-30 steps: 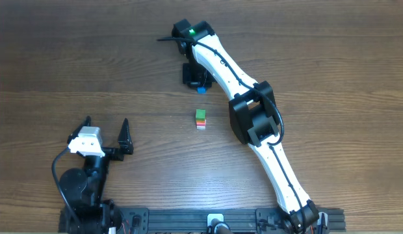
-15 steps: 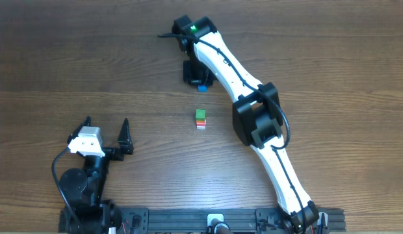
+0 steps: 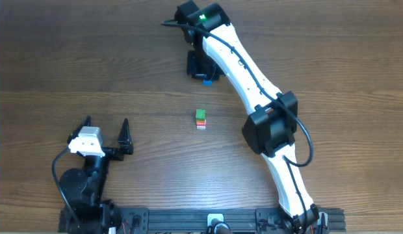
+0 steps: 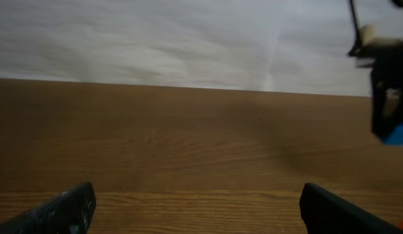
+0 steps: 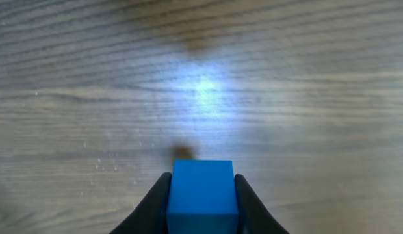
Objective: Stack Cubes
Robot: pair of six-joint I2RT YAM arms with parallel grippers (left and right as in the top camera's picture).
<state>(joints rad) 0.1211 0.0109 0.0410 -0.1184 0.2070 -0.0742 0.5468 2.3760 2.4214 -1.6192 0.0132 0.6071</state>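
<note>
Right wrist view shows our right tool pinching the blue cube, seen in the top view at twelve o'clock from the small stack, which we judge an off-centre release could topple.

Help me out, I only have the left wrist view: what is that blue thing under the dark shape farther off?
Observer: A blue cube, clamped between the fingers of the right gripper, per the right wrist view.
Operator: Any stack built so far?
Observer: Yes; the top view shows a small stack, green cube on top, standing on the table apart from the right gripper.
Operator: And my own arm?
Observer: The left gripper is open, near its arm's base, far from the stack.
</note>
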